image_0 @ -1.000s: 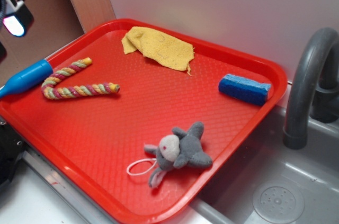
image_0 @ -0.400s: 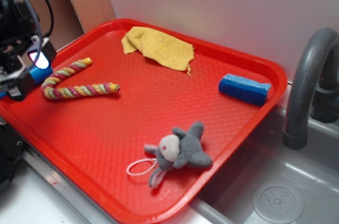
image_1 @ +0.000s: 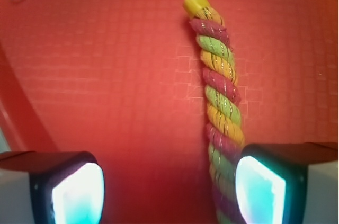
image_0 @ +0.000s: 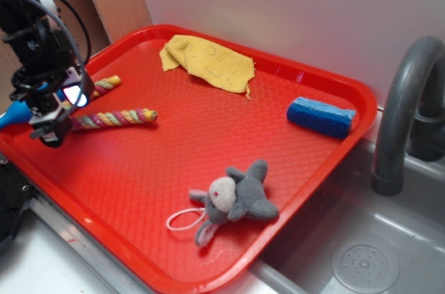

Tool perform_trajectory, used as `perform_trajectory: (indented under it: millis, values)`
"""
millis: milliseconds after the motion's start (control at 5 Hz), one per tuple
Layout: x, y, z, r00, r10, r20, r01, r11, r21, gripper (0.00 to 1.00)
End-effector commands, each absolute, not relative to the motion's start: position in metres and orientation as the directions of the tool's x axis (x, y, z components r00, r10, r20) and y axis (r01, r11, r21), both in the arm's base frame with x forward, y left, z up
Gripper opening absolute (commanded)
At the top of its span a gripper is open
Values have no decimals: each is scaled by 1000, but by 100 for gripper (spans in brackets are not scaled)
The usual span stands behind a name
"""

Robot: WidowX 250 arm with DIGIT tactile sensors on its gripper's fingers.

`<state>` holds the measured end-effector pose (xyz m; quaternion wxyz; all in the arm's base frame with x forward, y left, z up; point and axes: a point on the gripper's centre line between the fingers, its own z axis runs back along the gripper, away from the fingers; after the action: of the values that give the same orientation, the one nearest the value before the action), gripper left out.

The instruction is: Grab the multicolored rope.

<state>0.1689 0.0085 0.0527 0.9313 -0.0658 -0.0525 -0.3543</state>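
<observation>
Pincer (image_1: 168, 192) agape above multicolored rope (image_1: 220, 102)

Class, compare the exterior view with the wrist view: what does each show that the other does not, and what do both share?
Exterior only: the blue sponge and grey faucet. Wrist only: the gripper open, its pads glowing, one finger partly covering the rope. Both: the multicolored rope lying on the red tray.

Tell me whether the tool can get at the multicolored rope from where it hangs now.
Probably yes: the tool hangs open over the multicolored rope, nothing lies between, though the rope sits close against one finger rather than centred.
</observation>
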Motion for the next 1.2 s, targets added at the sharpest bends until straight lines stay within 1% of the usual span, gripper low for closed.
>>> perform_trajectory:
  millis: [0, 200, 400, 600, 800, 1000]
  values:
    - [181, 7, 27, 699, -708, 98, 713, 700, -34, 100]
    - [179, 6, 12, 694, -717, 66, 720, 692, -52, 100]
    - [174, 1, -4, 669, -743, 18, 743, 667, -60, 0]
    - [169, -3, -6, 656, -754, 1, 753, 655, -54, 0]
    - [166, -9, -10, 646, -763, -11, 761, 646, -65, 0]
    - [171, -14, 7, 742, -661, -109, 662, 749, -39, 0]
